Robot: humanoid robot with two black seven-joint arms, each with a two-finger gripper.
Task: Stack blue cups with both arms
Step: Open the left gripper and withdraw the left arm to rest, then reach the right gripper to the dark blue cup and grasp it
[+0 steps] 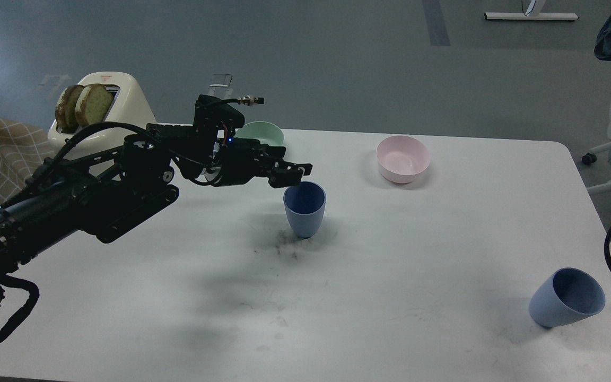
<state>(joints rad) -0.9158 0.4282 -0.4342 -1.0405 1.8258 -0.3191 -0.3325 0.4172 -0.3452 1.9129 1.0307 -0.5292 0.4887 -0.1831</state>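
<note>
The left gripper (289, 178) is hovering just above the upright matte blue tumbler (304, 209) at mid-table, seemingly empty; its opening I cannot tell. The second blue tumbler (566, 297) is standing upright at the near right, so stacking is not begun and next needs a firm rim grasp.

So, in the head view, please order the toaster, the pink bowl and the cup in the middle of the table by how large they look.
1. Toaster, clearly the largest, though the arm hides part of it.
2. Pink bowl and middle cup: too alike to rank. The bowl looks wider, the cup taller, and the cup stands nearer the camera.
</note>
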